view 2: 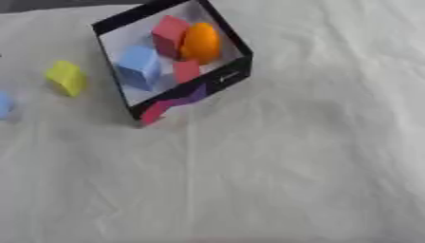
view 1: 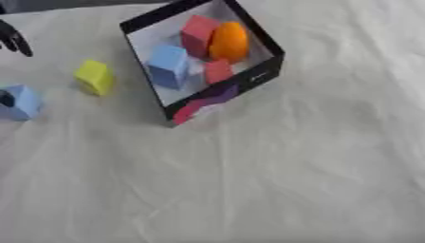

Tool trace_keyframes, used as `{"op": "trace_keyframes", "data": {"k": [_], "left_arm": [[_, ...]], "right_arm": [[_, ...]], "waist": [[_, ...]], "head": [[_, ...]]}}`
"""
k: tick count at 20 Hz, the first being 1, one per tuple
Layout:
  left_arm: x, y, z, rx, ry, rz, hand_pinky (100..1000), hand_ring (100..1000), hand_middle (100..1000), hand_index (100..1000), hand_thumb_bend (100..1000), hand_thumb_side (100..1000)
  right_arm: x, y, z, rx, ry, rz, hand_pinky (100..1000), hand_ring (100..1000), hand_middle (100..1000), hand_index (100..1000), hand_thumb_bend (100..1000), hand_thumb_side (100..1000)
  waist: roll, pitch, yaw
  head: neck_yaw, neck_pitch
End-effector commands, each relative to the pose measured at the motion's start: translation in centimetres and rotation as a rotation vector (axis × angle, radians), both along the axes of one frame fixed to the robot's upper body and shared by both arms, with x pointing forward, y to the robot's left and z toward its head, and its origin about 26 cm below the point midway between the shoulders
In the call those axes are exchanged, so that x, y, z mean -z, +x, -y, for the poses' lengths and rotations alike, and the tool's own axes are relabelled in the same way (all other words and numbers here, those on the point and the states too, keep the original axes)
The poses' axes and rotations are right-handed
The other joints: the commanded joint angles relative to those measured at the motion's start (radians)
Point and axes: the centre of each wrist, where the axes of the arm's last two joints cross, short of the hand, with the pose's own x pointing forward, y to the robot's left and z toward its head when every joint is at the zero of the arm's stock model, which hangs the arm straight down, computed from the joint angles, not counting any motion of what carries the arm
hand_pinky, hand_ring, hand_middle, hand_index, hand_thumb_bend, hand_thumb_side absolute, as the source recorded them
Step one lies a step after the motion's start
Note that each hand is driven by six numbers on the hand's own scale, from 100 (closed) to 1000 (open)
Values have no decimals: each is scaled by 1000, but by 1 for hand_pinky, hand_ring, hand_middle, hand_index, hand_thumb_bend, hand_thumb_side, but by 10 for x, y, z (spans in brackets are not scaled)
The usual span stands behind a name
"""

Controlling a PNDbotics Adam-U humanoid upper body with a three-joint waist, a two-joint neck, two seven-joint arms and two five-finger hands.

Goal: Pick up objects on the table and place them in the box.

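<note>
An open box (view 1: 257, 35) with black walls and a white floor stands on the cloth at the upper middle, turned askew. Inside it lie a tall red block (view 1: 198, 33), an orange egg-shaped thing (view 1: 230, 42), a light blue cube (view 1: 169, 66) and a small red block (view 1: 218, 71). Left of the box, out on the cloth, sits a yellow block (view 1: 95, 77). Further left, at the picture's edge, is a light blue block (view 1: 23, 102) with a black fingertip of my left hand in front of it. Another small black part of my left hand (view 1: 14, 41) shows at the upper left edge, apart from the blocks.
A wrinkled white cloth (view 2: 274, 166) covers the whole table. The box's near wall carries a red and purple pattern (view 1: 207, 100). A dark strip runs along the far edge at the top left.
</note>
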Motion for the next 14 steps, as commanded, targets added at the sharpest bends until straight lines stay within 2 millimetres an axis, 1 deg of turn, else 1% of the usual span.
{"op": "trace_keyframes", "data": {"k": [1,7,14], "left_arm": [[-12,-6,-12,-26,59,44,856,837,764,757,800,100],[7,-4,-28,-62,51,38,853,834,764,752,782,100],[23,-2,-37,-75,25,64,849,827,768,756,775,100]], "right_arm": [[-10,-3,5,13,-21,26,774,788,747,874,100,662],[-8,-3,6,19,-15,18,774,787,747,873,100,669],[-5,-3,6,20,-9,10,774,787,747,873,100,674]], "waist": [[-12,-6,-3],[-9,-5,-9],[-13,-1,-12]], "head": [[7,-15],[17,-15],[28,-16]]}}
